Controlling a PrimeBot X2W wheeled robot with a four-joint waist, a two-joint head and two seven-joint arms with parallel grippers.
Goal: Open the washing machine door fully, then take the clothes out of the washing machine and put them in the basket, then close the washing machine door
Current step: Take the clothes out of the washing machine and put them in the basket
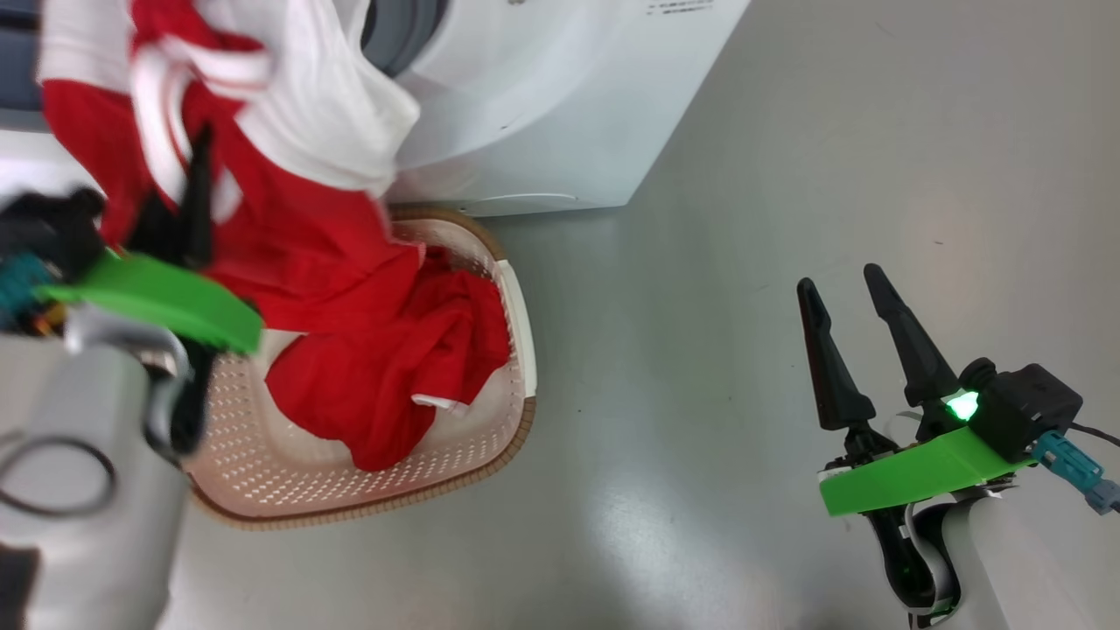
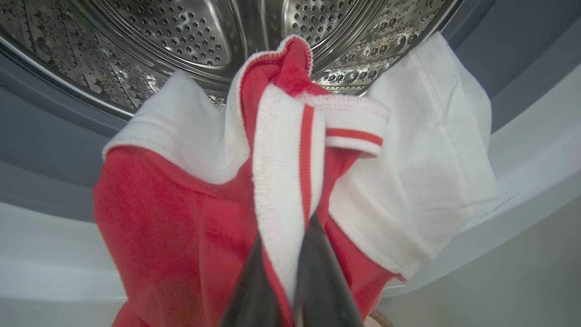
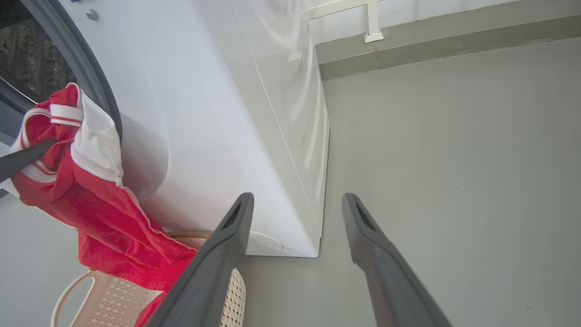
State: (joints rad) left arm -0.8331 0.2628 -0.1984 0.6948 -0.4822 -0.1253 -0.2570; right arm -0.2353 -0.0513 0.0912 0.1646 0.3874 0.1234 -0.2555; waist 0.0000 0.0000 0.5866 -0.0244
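Note:
My left gripper (image 1: 197, 162) is shut on the clothes: a red garment with white panels (image 1: 289, 227), held up in front of the washing machine (image 1: 542, 105). The left wrist view has the two fingers pinching its white striped trim (image 2: 286, 181), with the steel drum (image 2: 181, 27) behind. The garment's lower end hangs into the basket (image 1: 262, 437), where more red clothes (image 1: 394, 367) lie. My right gripper (image 1: 840, 278) stands open over the floor to the right, with nothing between its fingers (image 3: 236, 227). The washing machine door is out of view.
Grey floor (image 1: 787, 131) spreads to the right of the machine and the basket. In the right wrist view the machine's white side (image 3: 218, 113) runs back to a wall skirting (image 3: 431, 41), and the basket's handle (image 3: 68, 295) sits at the machine's foot.

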